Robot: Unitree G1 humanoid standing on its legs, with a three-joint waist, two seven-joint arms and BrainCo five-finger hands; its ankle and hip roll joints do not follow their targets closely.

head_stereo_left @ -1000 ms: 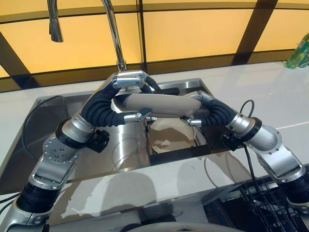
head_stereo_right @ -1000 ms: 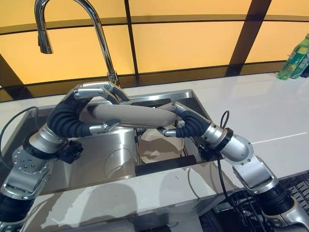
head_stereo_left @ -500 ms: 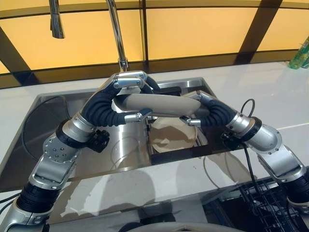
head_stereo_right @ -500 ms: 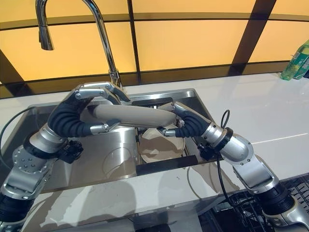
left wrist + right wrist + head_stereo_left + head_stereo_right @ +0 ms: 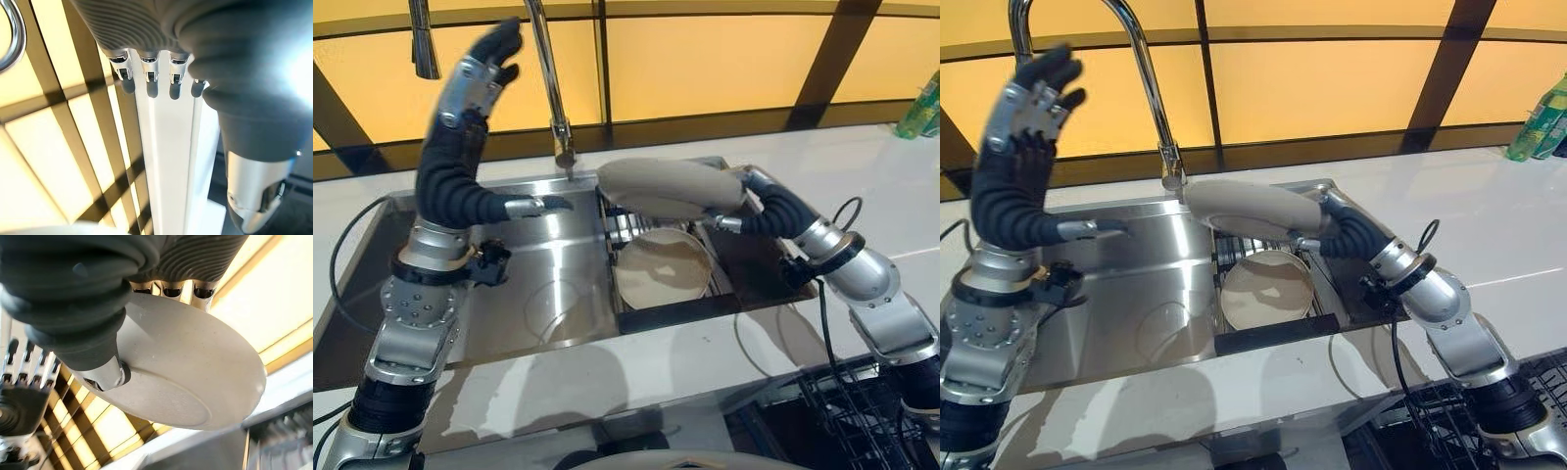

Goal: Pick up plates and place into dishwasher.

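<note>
The left hand (image 5: 480, 73) has let go of the plate and swung up and away to the far left; it now hangs high beside the faucet (image 5: 543, 59), fingers straight and empty, where half a second ago it clasped the plate's left edge. The sink (image 5: 519, 284) basin below it lies bare. In the middle, the lifted plate (image 5: 671, 188) has moved slightly right and hangs steeply tilted above the sink's right compartment, directly over a second plate (image 5: 661, 277) lying in the rack there. On the right, the right hand (image 5: 1332, 227) alone carries the lifted plate, thumb under and fingers over its right rim. The handover looks complete, so the plate can probably go to the dishwasher rack (image 5: 862, 416) at the near right.
</note>
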